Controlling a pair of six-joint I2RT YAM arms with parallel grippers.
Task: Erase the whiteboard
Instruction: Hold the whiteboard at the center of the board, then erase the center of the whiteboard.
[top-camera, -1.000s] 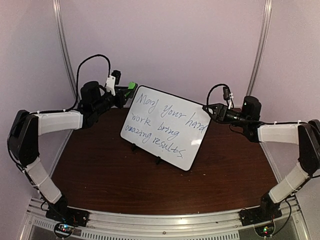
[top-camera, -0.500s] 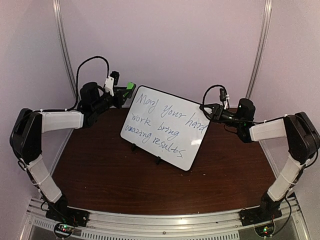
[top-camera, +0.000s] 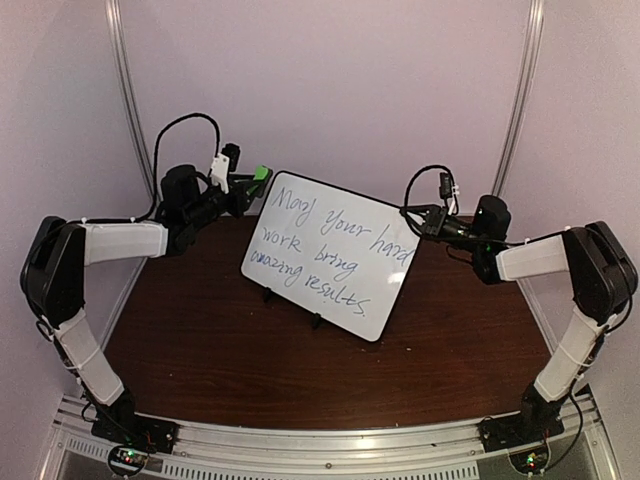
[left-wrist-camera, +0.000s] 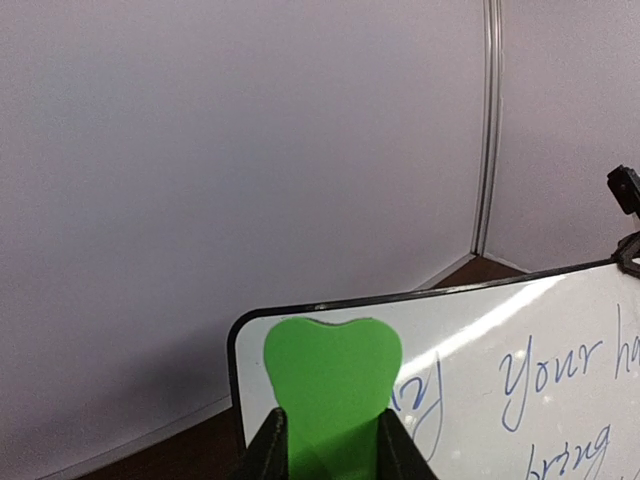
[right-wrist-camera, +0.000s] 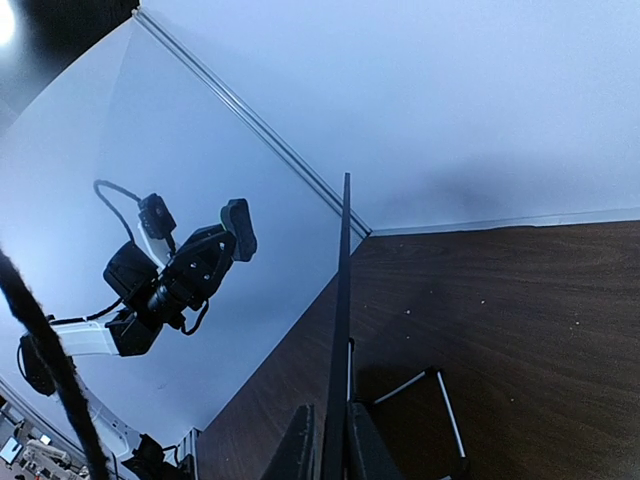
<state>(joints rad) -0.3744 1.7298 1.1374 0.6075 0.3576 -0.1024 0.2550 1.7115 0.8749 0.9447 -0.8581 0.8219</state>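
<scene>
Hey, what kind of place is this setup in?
Likely a lab robot test cell: two arms bolted to a metal rail along a dark wooden table, plain pale wall panels joined by aluminium posts, and a written-on whiteboard standing on the table.

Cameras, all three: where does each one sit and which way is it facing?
Top external: above, behind the bases, facing down on the whiteboard; both arms show.
Left wrist: faces the board's top corner; left gripper holds the green eraser.
Right wrist: looks along the board's edge, clamped by the right gripper.
Shared: all see the whiteboard.
</scene>
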